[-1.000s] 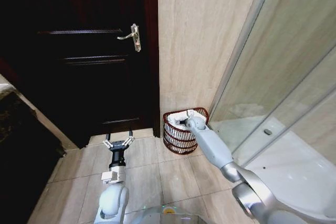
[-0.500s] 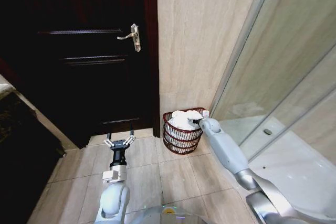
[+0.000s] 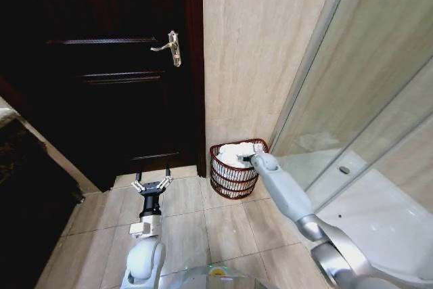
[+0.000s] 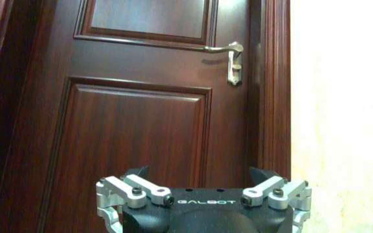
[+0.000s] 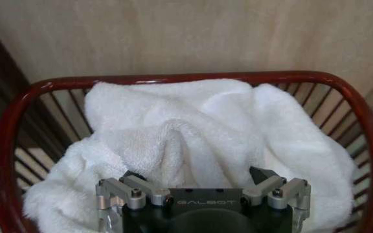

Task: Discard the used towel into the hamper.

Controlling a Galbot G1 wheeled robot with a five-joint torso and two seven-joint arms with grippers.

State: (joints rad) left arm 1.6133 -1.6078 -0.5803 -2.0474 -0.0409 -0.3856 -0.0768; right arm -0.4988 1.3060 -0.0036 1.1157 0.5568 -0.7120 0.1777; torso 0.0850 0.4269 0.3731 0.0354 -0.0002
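The white towel lies heaped inside the hamper, just ahead of and below the right jaws, which stand apart with nothing between them; their tips point into the bundle, though whether they touch it cannot be told. The hamper stands on the tiled floor against the beige wall, between the dark door and the glass shower screen. From the head, the towel shows as a pale mound filling the rim, with the right jaws at the rim's near right edge. The right wrist camera adds what the head cannot: the folds of the cloth, one part draped toward the rim's near side, and the red wires of the basket showing through behind it. The left wrist camera looks at the door's panels and its lever handle, with the left jaws spread wide and empty. The right arm reaches forward and down from the lower right, stretched nearly straight to the hamper. The left arm is held low over the floor in front of the door, its jaws pointing ahead, well apart from the hamper.
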